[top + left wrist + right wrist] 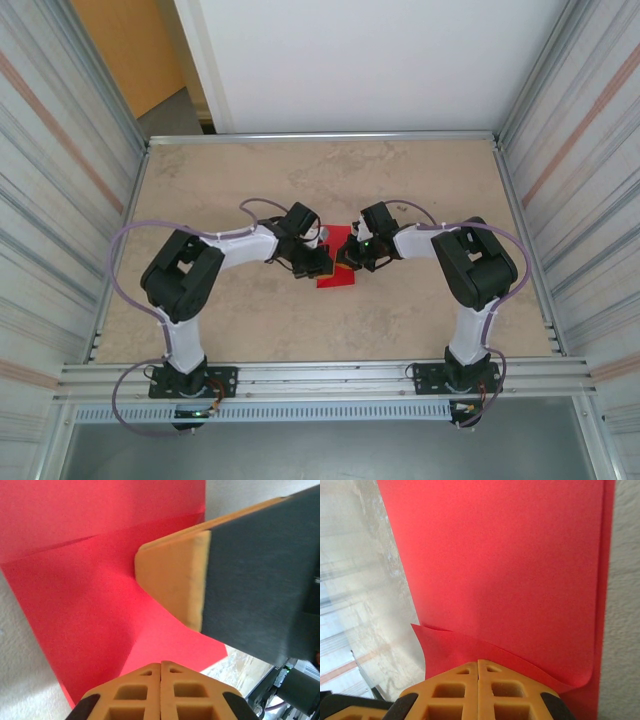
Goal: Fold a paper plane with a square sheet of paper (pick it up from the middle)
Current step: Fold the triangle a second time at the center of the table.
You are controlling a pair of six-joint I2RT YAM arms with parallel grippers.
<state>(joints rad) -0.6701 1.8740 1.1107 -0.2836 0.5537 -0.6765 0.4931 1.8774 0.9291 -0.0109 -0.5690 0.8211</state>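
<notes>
The square sheet of paper (335,281) is bright red and lies partly folded at the table's middle, between both grippers. My left gripper (318,262) is shut, its tips (161,663) resting on the paper (90,595), which shows a crease. My right gripper (350,258) is also shut, and its tips (478,661) press on a folded-over flap (450,647) of the paper (510,555); the flap's left end curls up slightly. In the left wrist view the right gripper's fingers (170,580) touch the sheet near the crease. No finished paper plane shape is seen.
The beige table (250,180) is fenced by corrugated metal walls (60,200) on both sides and a white panel (370,60) at the back. An aluminium rail (320,378) carrying both arm bases runs along the near edge.
</notes>
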